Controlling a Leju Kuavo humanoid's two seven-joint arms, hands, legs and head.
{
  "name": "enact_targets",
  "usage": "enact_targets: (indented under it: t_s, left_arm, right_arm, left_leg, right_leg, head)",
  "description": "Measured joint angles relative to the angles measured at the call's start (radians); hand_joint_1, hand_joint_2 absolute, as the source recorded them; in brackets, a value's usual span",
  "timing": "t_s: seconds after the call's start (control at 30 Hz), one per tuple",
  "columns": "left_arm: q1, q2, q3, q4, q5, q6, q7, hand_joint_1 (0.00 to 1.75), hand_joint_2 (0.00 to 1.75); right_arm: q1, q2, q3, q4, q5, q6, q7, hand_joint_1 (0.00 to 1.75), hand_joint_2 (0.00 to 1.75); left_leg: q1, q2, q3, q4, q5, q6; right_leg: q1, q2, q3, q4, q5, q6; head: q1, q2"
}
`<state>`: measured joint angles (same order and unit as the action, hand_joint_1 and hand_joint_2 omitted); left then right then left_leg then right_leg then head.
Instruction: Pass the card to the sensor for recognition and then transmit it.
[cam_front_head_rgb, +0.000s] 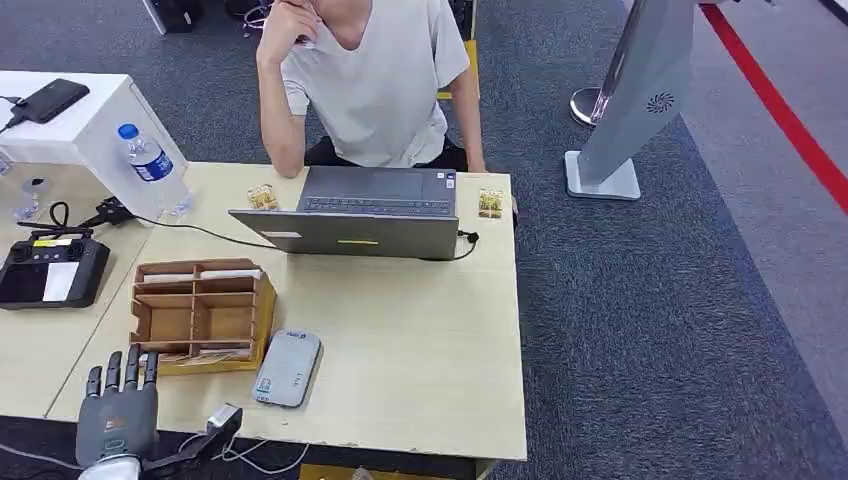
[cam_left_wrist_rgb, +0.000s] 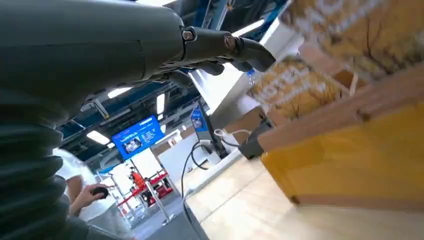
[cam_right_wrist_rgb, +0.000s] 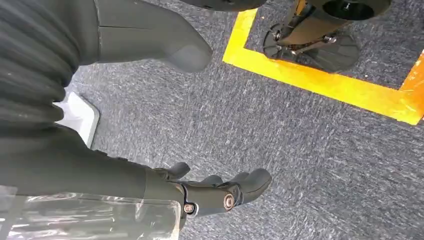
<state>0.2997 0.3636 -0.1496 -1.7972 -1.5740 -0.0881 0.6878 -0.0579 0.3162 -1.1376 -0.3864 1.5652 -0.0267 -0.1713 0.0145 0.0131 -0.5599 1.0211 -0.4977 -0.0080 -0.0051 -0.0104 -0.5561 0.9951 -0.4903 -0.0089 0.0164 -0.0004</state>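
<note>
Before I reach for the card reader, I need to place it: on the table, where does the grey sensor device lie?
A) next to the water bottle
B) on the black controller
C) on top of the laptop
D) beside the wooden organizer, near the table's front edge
D: in the head view the grey sensor device lies flat beside the wooden organizer, close to the table's front edge.

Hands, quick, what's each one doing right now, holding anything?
Left hand: open, holding nothing, near the wooden organizer.
Right hand: open, empty, hanging over the carpet.

Sensor (cam_front_head_rgb: 288, 367) on table (cam_front_head_rgb: 420, 340) just R of organizer (cam_front_head_rgb: 203, 315), laptop (cam_front_head_rgb: 365, 212) behind, bottle (cam_front_head_rgb: 152, 168) far L
</note>
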Motion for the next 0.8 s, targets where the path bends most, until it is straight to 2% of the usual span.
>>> enact_targets:
  t_s: [0.13, 0.3, 0.57, 0.8]
  left_arm:
    - [-0.010, 0.027, -0.019, -0.063, 0.000, -0.024, 0.005, 0.00, 1.75]
    - [-0.021, 0.041, -0.039, -0.109, 0.000, -0.035, 0.005, 0.00, 1.75]
    - [-0.028, 0.048, -0.047, -0.127, 0.000, -0.031, 0.002, 0.00, 1.75]
    - [-0.039, 0.041, -0.048, -0.127, 0.000, -0.027, -0.035, 0.00, 1.75]
  right_arm:
    - [0.000, 0.000, -0.007, -0.006, 0.000, 0.002, 0.000, 0.00, 1.75]
    - [0.000, 0.000, -0.017, -0.012, 0.000, 0.005, 0.000, 0.00, 1.75]
    - [0.000, 0.000, -0.024, -0.014, 0.000, 0.005, -0.002, 0.00, 1.75]
    - [0.000, 0.000, -0.024, -0.014, 0.000, 0.000, -0.013, 0.00, 1.75]
  left_leg:
    - [0.000, 0.000, 0.000, 0.000, 0.000, 0.000]
    - [0.000, 0.000, 0.000, 0.000, 0.000, 0.000]
    - [0.000, 0.000, 0.000, 0.000, 0.000, 0.000]
    - [0.000, 0.000, 0.000, 0.000, 0.000, 0.000]
  right_leg:
    - [0.000, 0.000, 0.000, 0.000, 0.000, 0.000]
    - [0.000, 0.000, 0.000, 0.000, 0.000, 0.000]
    - [0.000, 0.000, 0.000, 0.000, 0.000, 0.000]
    - [0.000, 0.000, 0.000, 0.000, 0.000, 0.000]
  head:
    - [0.000, 0.000]
    - [0.000, 0.000]
    - [0.000, 0.000]
    - [0.000, 0.000]
